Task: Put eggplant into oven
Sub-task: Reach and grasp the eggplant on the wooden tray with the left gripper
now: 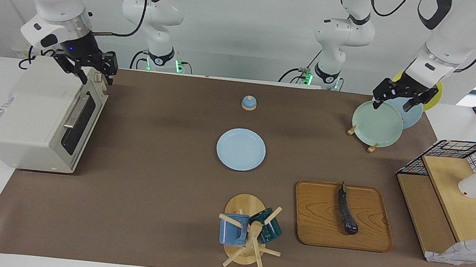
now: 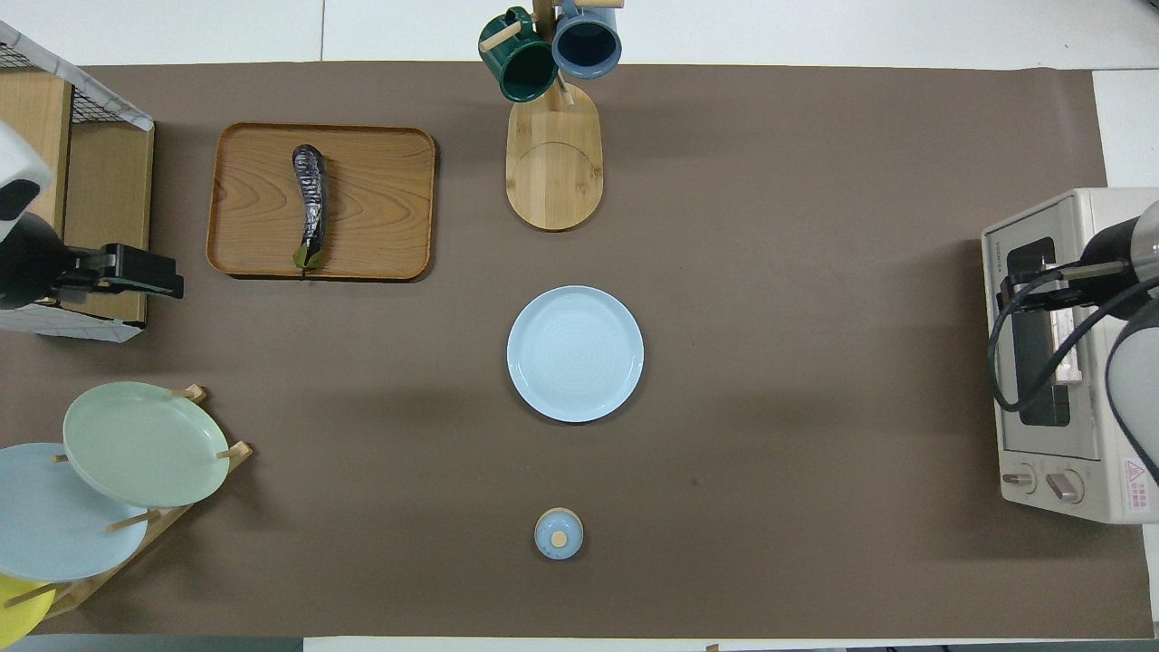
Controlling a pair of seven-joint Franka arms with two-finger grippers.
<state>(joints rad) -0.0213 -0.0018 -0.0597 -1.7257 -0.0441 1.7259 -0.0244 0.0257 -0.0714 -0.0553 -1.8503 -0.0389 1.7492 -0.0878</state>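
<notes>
Lying on tray (image 1: 322, 213), eggplant (image 1: 347, 210) well apart from left hand (image 1: 394, 99).

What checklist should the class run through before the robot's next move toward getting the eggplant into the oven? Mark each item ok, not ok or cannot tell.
1. Eggplant reachable, lying uncovered on the wooden tray: ok.
2. Oven door open: not ok, it is shut.
3. Right gripper placed to open the door: ok, it is over the oven's top front edge, near the handle.
4. Left gripper free and empty: ok, it is over the plate rack, holding nothing.
5. Table between tray and oven free of tall things: ok, only a flat blue plate.
</notes>
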